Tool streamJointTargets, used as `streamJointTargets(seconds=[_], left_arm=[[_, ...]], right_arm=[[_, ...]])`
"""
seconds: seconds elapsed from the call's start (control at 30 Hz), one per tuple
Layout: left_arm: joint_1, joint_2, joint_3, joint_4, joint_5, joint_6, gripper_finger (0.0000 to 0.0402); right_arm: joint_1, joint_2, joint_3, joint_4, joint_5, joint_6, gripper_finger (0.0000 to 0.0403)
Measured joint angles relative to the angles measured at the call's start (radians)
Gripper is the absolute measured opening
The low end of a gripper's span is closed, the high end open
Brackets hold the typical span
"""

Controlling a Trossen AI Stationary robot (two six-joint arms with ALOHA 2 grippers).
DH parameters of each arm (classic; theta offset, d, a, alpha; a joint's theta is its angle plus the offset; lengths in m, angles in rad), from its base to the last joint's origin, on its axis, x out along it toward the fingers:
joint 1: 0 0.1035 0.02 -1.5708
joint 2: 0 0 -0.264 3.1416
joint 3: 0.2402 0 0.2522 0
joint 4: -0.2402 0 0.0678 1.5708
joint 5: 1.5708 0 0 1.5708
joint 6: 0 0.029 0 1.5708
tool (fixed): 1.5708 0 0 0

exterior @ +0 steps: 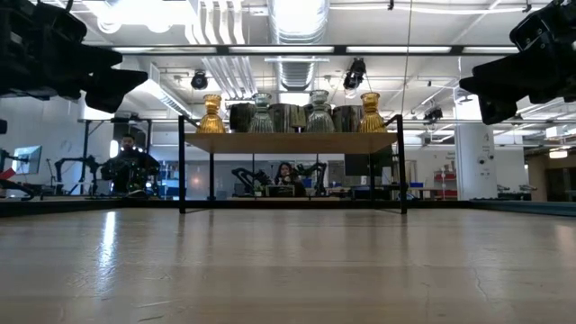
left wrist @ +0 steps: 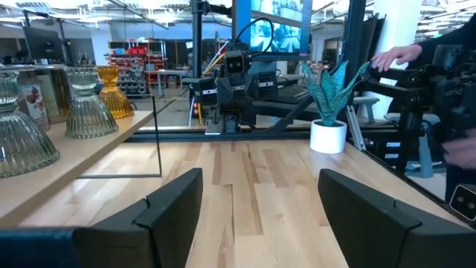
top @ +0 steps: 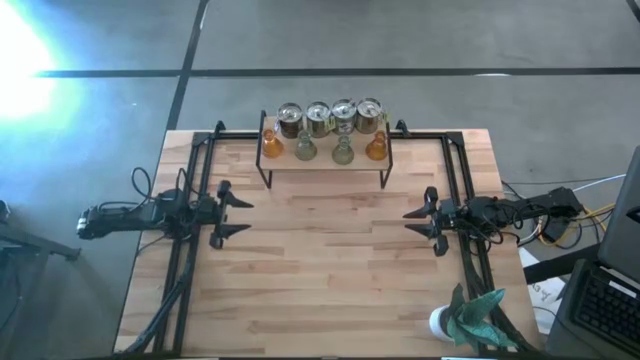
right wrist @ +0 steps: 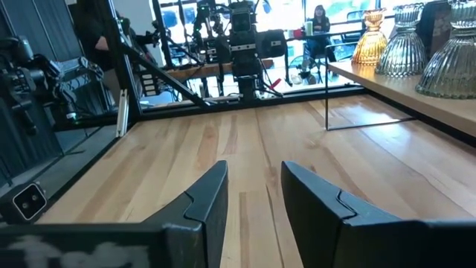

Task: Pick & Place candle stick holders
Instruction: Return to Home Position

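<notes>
Four candle stick holders and four cups stand on a wooden shelf [top: 325, 165] with black wire legs at the table's far middle. Four silvery cups [top: 330, 117] form the back row. In front stand an amber holder [top: 272, 143], two clear pale green ones [top: 305, 148] [top: 343, 150] and a second amber one [top: 376, 147]. My left gripper [top: 232, 213] is open and empty above the table's left side, pointing right; its fingers stand wide apart in its wrist view [left wrist: 260, 201]. My right gripper [top: 425, 225] is open and empty at the right side, pointing left, and shows in its wrist view [right wrist: 256, 186].
A white pot with teal leaves [top: 465, 320] stands at the table's near right corner. Black frame rails [top: 195, 200] run along the left and right sides. The bare wooden table top [top: 330, 260] lies between the grippers. A person's hand [left wrist: 394, 53] shows beyond the table's right side.
</notes>
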Motion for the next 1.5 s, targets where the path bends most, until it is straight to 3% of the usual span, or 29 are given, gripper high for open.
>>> streamJointTargets(seconds=[0.3,0.57,0.77,1.5], left_arm=[[-0.001,0.000,0.000,0.001,-0.001,0.000,0.0273],[0.000,0.000,0.000,0.001,-0.001,0.000,0.0273],[0.000,0.000,0.000,0.002,-0.001,0.000,0.0273],[0.000,0.000,0.000,0.002,-0.001,0.000,0.0273]], right_arm=[[-0.001,-0.001,0.000,0.010,-0.010,-0.087,0.0128],[-0.113,-0.002,-0.005,-0.011,-0.206,-0.200,0.0139],[-0.212,-0.009,-0.005,-0.011,-0.208,-0.128,0.0141],[-0.212,0.066,-0.006,-0.012,-0.207,-0.125,0.0122]])
